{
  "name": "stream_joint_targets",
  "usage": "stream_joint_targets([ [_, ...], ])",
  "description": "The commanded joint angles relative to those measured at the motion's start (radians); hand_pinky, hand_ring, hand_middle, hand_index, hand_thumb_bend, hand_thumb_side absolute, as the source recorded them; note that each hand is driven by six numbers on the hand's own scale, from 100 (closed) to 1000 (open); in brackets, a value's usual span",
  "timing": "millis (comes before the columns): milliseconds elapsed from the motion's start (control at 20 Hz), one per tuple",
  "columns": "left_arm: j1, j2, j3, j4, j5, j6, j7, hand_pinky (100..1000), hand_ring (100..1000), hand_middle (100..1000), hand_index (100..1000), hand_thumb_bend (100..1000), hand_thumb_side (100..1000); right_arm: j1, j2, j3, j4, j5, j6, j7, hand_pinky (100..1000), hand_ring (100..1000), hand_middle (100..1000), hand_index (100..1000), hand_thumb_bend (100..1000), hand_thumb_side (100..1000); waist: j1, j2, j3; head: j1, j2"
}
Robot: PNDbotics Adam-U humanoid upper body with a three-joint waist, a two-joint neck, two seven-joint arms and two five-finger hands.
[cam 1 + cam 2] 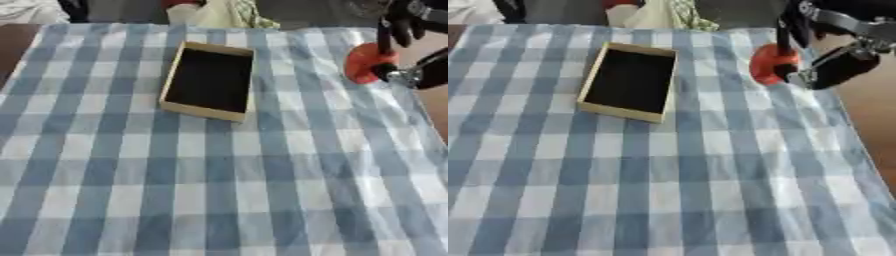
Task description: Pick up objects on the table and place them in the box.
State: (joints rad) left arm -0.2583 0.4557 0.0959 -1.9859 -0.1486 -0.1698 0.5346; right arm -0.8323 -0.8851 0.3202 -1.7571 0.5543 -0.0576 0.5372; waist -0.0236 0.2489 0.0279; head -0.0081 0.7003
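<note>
Right hand (820,47) pinching an orange disc (768,62) at the cloth's (667,175) right edge. Box (208,81) well left of it, interior dark. Left hand out of view.

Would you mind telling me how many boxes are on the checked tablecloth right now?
1. The box lies open near the cloth's far edge, just left of centre, well left of the orange object at the right robot hand.

Both eyes sit side by side in the robot's head, looking steeply down and forward over the checked table (219,190) from close above. They share almost the whole scene, including the box (208,81); the right eye sees slightly more of the table's right edge.
</note>
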Motion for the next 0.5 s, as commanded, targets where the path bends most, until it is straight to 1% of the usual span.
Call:
stream_joint_targets([
  [50, -0.015, 0.015, 0.001, -0.014, 0.006, -0.001, -0.005, 738, 754, 701, 818, 545, 658, -0.094, 0.054, 0.01, 0.074, 0.051, -0.025, 0.015, 391, 483, 318, 488, 258, 100, 0.005, -0.017, 0.003, -0.01, -0.011],
  [200, -0.017, 0.013, 0.0, -0.014, 0.008, -0.001, -0.006, 738, 754, 701, 818, 544, 658, -0.182, 0.132, 0.027, 0.176, 0.092, -0.041, 0.017, 387, 483, 329, 488, 246, 100, 0.008, -0.014, 0.007, -0.018, -0.016],
  [300, -0.02, 0.01, -0.001, -0.014, 0.01, -0.002, -0.008, 738, 754, 701, 818, 544, 658, -0.233, 0.188, 0.029, 0.248, 0.122, -0.05, 0.008, 384, 482, 333, 489, 229, 100, 0.01, -0.012, 0.011, -0.022, -0.02],
  [500, -0.026, 0.004, -0.004, -0.014, 0.014, -0.003, -0.012, 737, 753, 701, 818, 544, 658, -0.32, 0.298, 0.024, 0.399, 0.201, -0.071, -0.018, 384, 482, 334, 493, 226, 100, 0.014, -0.006, 0.019, -0.032, -0.029],
])
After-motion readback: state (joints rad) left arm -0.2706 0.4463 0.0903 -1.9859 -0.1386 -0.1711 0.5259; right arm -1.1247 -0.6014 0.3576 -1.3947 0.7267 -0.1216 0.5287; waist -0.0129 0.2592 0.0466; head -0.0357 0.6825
